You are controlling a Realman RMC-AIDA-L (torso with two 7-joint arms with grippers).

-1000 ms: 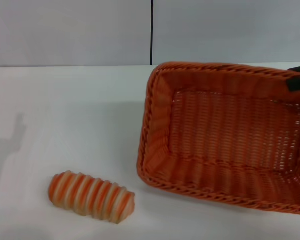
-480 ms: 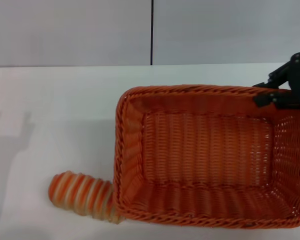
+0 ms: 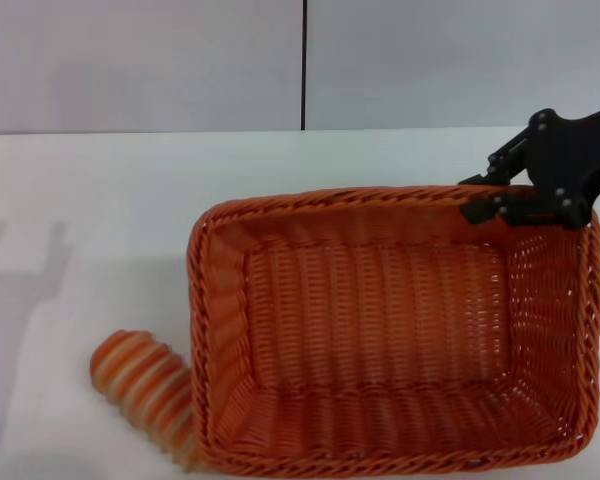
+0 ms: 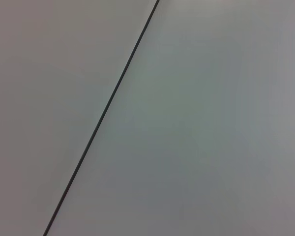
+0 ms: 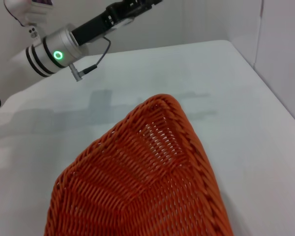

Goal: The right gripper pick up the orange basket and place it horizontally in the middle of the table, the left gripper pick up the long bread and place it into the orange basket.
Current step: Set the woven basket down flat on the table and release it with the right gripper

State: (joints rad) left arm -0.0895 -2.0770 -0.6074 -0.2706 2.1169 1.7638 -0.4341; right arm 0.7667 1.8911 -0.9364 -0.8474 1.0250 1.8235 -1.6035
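The right tool [image 3: 492,200] gripped the far right rim of the orange basket [image 3: 380,330] over the desk [image 3: 100,200]; the long bread [image 3: 140,385] lay partly hidden at the basket's near left corner.

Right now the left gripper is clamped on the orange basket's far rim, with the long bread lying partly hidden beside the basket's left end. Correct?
Not quite: the right gripper clamps the orange basket, as the head view shows. The long bread does lie there.
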